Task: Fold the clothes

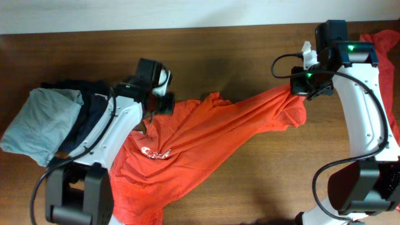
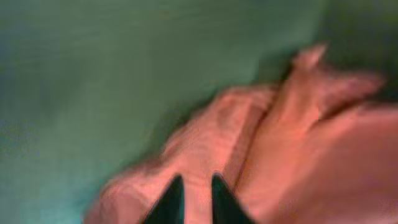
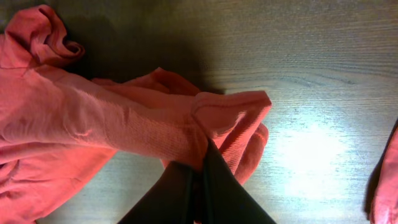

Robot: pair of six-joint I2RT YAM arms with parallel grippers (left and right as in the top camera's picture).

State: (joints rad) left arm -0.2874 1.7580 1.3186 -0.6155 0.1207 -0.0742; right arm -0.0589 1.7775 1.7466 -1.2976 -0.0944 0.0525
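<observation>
The T-shirt [image 1: 212, 134] is orange-red with a small white print [image 1: 153, 152]. The red cloth [image 1: 384, 40] is the same orange-red. The bench [image 1: 237, 50] is dark brown wood with thin lines. The grey cloth [image 1: 40, 122] is light and plain. The dark blue cloth [image 1: 90, 100] is almost black. The fingers [image 3: 227, 196] are black.

Dark wooden table [image 1: 237, 187] under a rumpled orange-red T-shirt [image 1: 187, 144], grey garment [image 1: 44, 122], navy garment [image 1: 94, 103], another red shirt [image 1: 387, 42].
</observation>
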